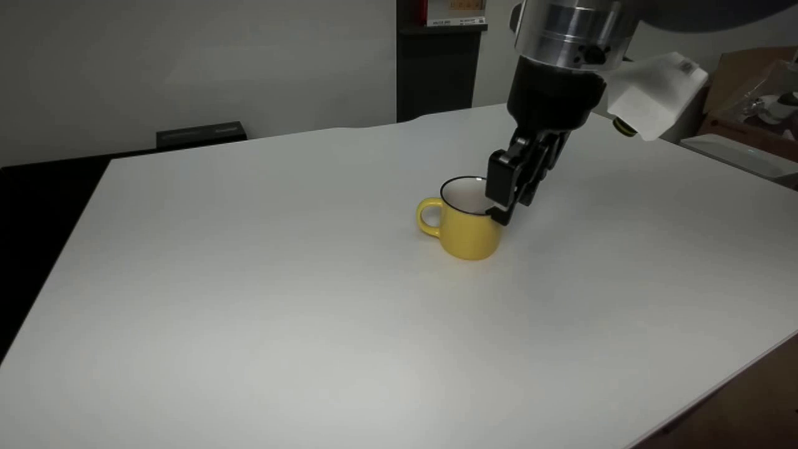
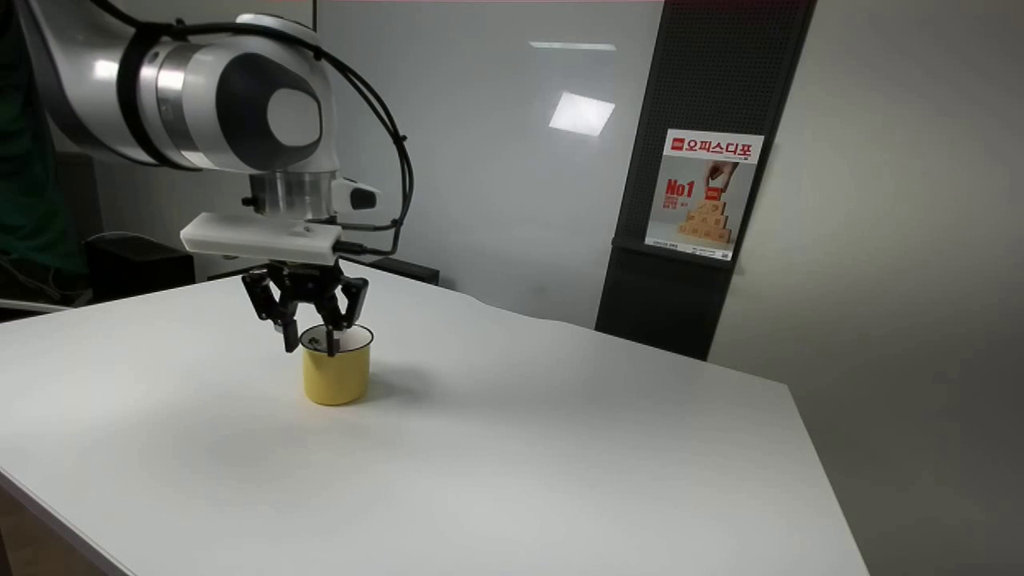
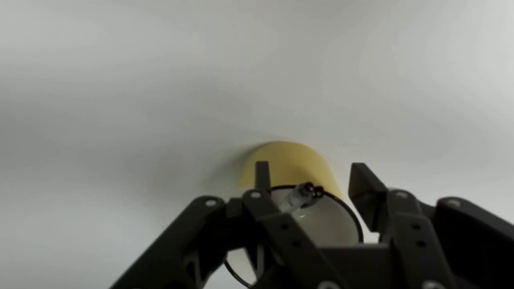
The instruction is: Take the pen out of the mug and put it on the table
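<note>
In an exterior view, a poster (image 2: 704,200) hangs on a dark perforated panel (image 2: 732,64) at two o'clock; red lettering across its top reads "오피스디포", with "No1" in red beneath, beside a picture of stacked blocks. Its finest print is too small to read. In an exterior view, a printed white strip (image 1: 457,22) shows at twelve o'clock, likewise illegible, and a cardboard box (image 1: 735,75) at two o'clock.

A yellow enamel-style mug (image 1: 471,237) with a black rim stands upright on the white worktop (image 1: 262,280); its handle (image 1: 421,218), at the mug's nine o'clock, shows in an exterior view and is hidden elsewhere. The gripper (image 2: 310,342) hangs over the mug with its fingers (image 3: 263,172) apart. Only the wrist view shows the pen (image 3: 299,197) clearly: it leans inside the mug, with a clear barrel and its dark end at the rim near twelve o'clock, between the spread fingertips as seen there. Whether either fingertip touches the mug or the pen, I cannot tell.
</note>
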`<state>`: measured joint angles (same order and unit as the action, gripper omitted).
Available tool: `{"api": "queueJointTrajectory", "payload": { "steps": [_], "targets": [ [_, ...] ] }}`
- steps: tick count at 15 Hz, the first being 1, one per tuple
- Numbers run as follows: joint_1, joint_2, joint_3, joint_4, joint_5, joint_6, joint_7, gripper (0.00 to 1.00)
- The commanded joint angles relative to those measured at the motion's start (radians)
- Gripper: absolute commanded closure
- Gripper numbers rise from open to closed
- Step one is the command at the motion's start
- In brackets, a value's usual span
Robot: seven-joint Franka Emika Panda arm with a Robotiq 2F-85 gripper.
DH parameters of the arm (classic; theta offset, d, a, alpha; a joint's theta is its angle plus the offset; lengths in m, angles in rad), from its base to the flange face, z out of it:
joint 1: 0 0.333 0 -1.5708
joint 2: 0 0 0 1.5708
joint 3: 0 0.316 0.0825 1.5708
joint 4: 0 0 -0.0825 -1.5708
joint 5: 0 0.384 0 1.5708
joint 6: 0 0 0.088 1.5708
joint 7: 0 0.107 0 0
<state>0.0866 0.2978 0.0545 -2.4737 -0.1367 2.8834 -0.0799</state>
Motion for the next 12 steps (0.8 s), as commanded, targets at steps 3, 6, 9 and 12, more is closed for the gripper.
{"api": "queueJointTrajectory", "payload": {
  "steps": [3,6,9,12],
  "targets": [
    [0.01,0.011,-0.012,0.021,-0.006,0.02,0.02,0.89],
    [0.008,0.006,-0.01,0.019,-0.003,0.024,0.017,0.99],
    [-0.002,-0.037,0.004,-0.003,0.012,-0.001,0.005,0.96],
    [-0.004,-0.126,0.001,-0.034,0.012,-0.062,0.006,0.96]
  ]
}}
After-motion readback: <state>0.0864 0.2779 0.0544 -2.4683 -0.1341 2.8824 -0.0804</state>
